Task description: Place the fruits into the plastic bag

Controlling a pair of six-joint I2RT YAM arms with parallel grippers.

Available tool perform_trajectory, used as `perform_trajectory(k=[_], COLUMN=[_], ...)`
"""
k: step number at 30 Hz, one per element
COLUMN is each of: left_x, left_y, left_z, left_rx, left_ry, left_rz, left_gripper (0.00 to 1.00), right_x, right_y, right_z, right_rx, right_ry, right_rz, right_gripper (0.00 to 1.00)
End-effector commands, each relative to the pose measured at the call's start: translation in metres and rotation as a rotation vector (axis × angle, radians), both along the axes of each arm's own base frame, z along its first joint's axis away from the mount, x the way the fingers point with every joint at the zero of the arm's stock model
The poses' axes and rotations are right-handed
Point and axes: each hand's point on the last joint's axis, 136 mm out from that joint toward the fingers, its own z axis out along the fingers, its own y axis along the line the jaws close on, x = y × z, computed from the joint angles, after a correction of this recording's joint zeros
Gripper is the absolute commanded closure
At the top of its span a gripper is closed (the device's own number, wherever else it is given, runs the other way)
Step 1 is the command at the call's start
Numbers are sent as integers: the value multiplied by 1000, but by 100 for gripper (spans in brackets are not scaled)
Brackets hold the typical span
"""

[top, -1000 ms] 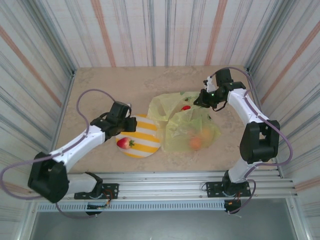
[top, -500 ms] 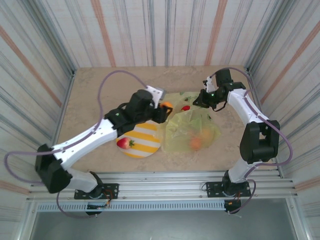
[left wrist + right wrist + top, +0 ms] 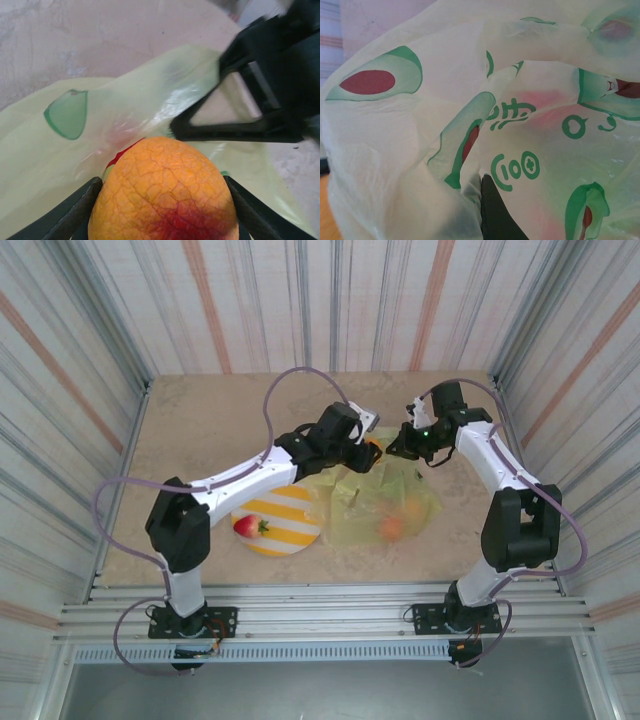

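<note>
My left gripper (image 3: 366, 453) (image 3: 162, 202) is shut on a yellow-orange peach (image 3: 374, 450) (image 3: 162, 192) with a red blush, one finger on each side. It hangs over the mouth of the translucent yellow plastic bag (image 3: 385, 495) (image 3: 125, 105). A red fruit shows inside the bag just beyond the peach in the left wrist view. My right gripper (image 3: 402, 445) (image 3: 482, 200) is shut on the bag's upper edge (image 3: 470, 125) and holds it up. Two orange fruits (image 3: 390, 527) (image 3: 411, 507) lie inside the bag. A red fruit (image 3: 247, 527) sits on the striped plate (image 3: 290, 515).
The yellow-and-white plate lies left of the bag, under my left forearm. Striped walls close in the table on three sides. Bare tabletop (image 3: 230, 410) runs along the back and left.
My left arm has swung right from above the plate to the bag's mouth, carrying the peach. The right gripper has stayed put, holding the bag.
</note>
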Motion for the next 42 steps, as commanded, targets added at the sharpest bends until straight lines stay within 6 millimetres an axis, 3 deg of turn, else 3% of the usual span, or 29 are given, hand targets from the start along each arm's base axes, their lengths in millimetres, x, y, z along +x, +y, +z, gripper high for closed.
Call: perform_trajectory(k=[1, 9, 19, 24, 29, 35, 42], left_x=[6, -16, -14, 10, 37, 53, 58], left_y=[5, -14, -18, 14, 43, 38, 17], left_z=[-13, -50, -76, -86, -80, -82, -89], left_rx=[25, 51, 103, 126, 45, 67, 46], left_ry=[16, 35, 50, 83, 104, 61, 61], left_rz=[-6, -139, -144, 69, 225, 249, 232], left_gripper=[39, 37, 33, 33, 33, 31, 25], right_x=[-7, 3, 8, 5, 3, 3, 2], right_y=[5, 9, 6, 8, 11, 14, 16], right_z=[12, 23, 17, 15, 14, 10, 7], right_rx=[29, 141, 130, 134, 137, 142, 141], right_ry=[-20, -21, -14, -10, -8, 0, 7], right_rz=[23, -14, -45, -36, -21, -11, -3], right_gripper=[100, 100, 100, 100, 100, 100, 100])
